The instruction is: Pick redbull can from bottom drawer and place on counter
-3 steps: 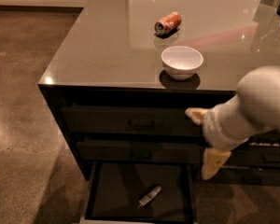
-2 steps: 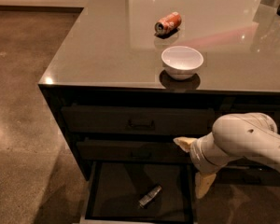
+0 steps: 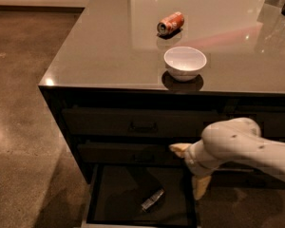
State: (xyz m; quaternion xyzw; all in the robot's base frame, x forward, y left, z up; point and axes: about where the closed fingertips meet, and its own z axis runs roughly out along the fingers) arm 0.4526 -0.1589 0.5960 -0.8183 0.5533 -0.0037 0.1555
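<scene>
**Approach to the redbull can (image 3: 152,200) in the open bottom drawer (image 3: 115,201).**
The can lies on its side on the drawer floor, lower centre of the frame, set diagonally. The gripper (image 3: 190,168) hangs right of centre, about over the drawer's right edge, its two fingers spread wide and holding nothing. A sound grasp probably requires shifting left over the can, turning the wrist so the fingers straddle its narrow body, then descending. The counter (image 3: 109,46) above carries a white bowl (image 3: 185,62) and an orange-red can (image 3: 171,23).

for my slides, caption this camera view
pale two-finger gripper, open, poised over the pulled-out dark bottom drawer where a slim silver metal can lies on its side
</scene>
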